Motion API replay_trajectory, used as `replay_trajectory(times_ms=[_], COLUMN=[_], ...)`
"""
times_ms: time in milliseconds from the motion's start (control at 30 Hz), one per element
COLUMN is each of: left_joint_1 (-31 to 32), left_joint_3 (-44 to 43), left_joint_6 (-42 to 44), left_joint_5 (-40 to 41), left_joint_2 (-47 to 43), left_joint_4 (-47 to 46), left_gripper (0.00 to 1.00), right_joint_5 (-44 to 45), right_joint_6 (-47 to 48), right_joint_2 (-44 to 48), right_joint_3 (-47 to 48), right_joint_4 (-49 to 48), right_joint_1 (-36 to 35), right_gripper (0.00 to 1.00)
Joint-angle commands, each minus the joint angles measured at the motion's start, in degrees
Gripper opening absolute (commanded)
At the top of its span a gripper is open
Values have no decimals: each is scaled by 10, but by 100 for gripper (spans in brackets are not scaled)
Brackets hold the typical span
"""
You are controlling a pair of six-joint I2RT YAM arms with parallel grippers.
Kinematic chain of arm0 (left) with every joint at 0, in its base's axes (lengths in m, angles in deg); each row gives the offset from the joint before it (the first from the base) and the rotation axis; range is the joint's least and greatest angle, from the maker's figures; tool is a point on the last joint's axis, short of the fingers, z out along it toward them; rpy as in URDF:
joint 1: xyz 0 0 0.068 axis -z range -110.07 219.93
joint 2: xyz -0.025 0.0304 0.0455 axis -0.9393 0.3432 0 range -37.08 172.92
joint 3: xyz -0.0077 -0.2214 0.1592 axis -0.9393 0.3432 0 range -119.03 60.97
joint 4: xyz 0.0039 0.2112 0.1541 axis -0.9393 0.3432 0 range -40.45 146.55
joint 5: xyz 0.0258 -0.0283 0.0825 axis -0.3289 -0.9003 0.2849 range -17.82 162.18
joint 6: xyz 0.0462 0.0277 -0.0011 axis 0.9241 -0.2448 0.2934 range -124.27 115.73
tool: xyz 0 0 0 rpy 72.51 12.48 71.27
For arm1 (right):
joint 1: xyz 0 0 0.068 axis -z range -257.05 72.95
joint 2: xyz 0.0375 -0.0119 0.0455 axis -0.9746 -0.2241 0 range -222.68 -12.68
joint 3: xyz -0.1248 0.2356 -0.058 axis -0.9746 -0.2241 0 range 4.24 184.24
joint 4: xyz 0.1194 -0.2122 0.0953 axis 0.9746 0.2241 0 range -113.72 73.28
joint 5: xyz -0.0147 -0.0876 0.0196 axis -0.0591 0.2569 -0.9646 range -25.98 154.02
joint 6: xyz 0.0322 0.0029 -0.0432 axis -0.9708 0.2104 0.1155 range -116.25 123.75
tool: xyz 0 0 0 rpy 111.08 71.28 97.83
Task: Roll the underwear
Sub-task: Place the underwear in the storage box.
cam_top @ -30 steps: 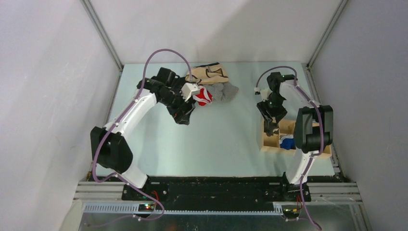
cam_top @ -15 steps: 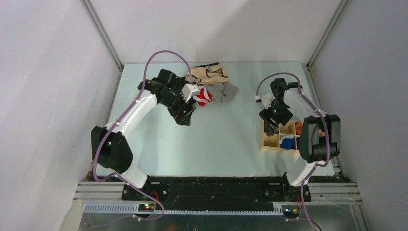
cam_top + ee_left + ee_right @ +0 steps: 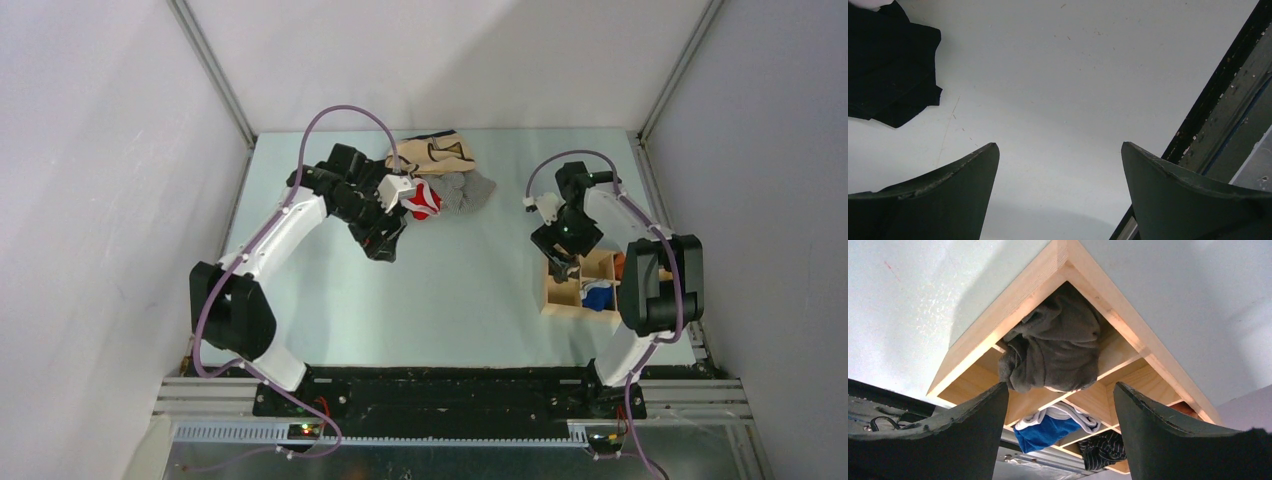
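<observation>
- The dark olive-brown soft-fabric underwear (image 3: pixel 1053 347) lies bunched in a corner compartment of the pale wooden divided box (image 3: pixel 1013 305) on the bench (image 3: pixel 470 290).
- The right arm's jaws hang spread just above that compartment, pinching nothing.
- Neighbouring compartments hold a blue-and-white garment (image 3: pixel 1048 427) and a dark striped garment (image 3: pixel 1103 450).
- Well left of the box, the left arm's jaws gape wide over bare bench, with a crumpled black garment (image 3: pixel 888 65) nearby.

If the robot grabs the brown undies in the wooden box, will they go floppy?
Probably floppy: the underwear looks soft and creased, bunched into a corner of the wooden box. It would likely unroll when lifted, since nothing binds it.
</observation>
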Motion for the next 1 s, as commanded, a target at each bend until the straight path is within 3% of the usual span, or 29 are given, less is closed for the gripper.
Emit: replay_trajectory(times_ms=[0,333,533,700,967], left_joint_1=[-2,-2,-2,-2,-3], left_joint_3=[1,6,7,5,3], left_joint_6=[-9,-7,-6,-10,-8], left_joint_5=[-9,-3,-2,-8,-5], left_joint_2=[-7,-14,-13,-6,-4], left_joint_4=[-10,-8,-9,-10,-9], left_gripper=[99,99,99,100,99], right_joint_5=[5,88,58,57,189], right_joint_6=[-6,-13,-31,-46,-15], right_joint_2=[-16,-72,-97,-121,-156], right_joint_3=[6,7,17,27,-19], right_joint_4=[-24,-60,-38,-32,-115], right_joint_1=[-3,12,31,36,15], right_gripper=[81,77,58,51,48])
